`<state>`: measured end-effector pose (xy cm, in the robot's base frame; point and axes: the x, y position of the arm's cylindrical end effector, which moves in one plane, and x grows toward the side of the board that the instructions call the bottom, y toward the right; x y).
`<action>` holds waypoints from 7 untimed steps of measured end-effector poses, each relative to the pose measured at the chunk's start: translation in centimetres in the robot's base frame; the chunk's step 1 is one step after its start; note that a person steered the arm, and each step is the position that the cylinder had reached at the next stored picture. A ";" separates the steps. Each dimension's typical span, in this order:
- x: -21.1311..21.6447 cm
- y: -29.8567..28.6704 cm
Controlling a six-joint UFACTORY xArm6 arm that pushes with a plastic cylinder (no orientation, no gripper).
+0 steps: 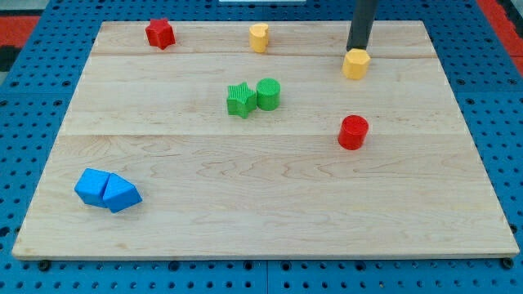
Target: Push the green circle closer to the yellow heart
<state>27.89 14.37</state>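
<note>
Single camera is sitting high off the board's (270, 220) near edge, looking down at a slant toward the far edge, taking in nearly the whole wooden top plus blue pegboard (33, 98) surround.

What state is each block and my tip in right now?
green circle: upright, touching the green star.
green star: at the circle's left side.
yellow heart: alone, near the view's top.
yellow hexagon: right at my tip.
my tip: down behind the hexagon, far from the green circle.
red cylinder: standing alone.
red star: alone, top left.
blue blocks: two, touching.
</note>
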 end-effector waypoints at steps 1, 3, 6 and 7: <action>3.4 -0.8; 5.0 -5.5; 13.0 -14.9; 12.4 -13.8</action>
<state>40.29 0.52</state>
